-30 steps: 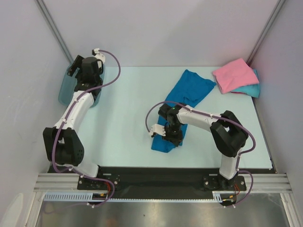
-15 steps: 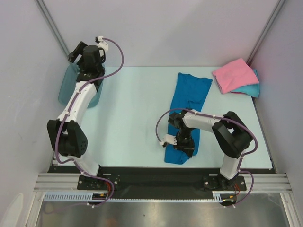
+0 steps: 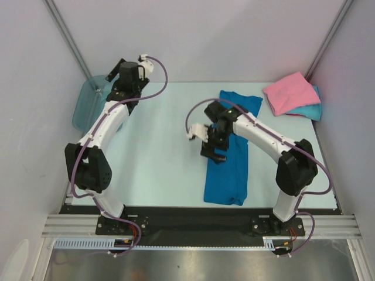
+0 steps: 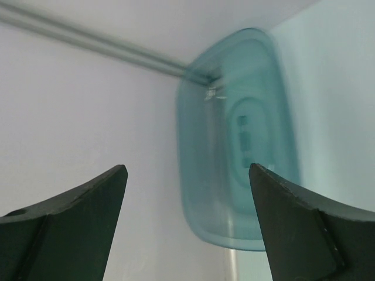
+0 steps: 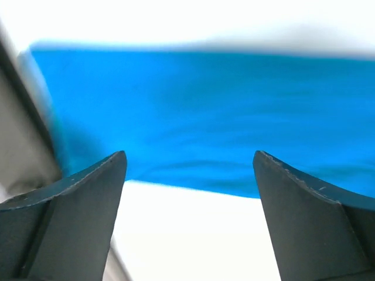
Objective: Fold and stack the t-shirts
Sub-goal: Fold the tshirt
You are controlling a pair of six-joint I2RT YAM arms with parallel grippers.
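A deep blue t-shirt (image 3: 229,158) lies on the table as a long narrow strip running from the middle back toward the front edge. My right gripper (image 3: 212,151) hovers over the strip's left edge, open and holding nothing. In the right wrist view (image 5: 190,155) bare table shows between the jaws and the blue cloth (image 5: 205,105) lies beyond them. A folded pink t-shirt (image 3: 290,92) rests on a folded turquoise t-shirt (image 3: 313,111) at the back right. My left gripper (image 3: 112,75) is raised at the back left, open and empty (image 4: 187,167).
A translucent teal bin (image 3: 88,108) stands against the left wall and fills the middle of the left wrist view (image 4: 234,164). White walls close in the back and both sides. The black rail with the arm bases (image 3: 187,219) runs along the near edge.
My right gripper has opened, let go of the blue t-shirt's near end and moved back toward the far side. The shirt now lies straight. My left arm has swung right, above the bin.
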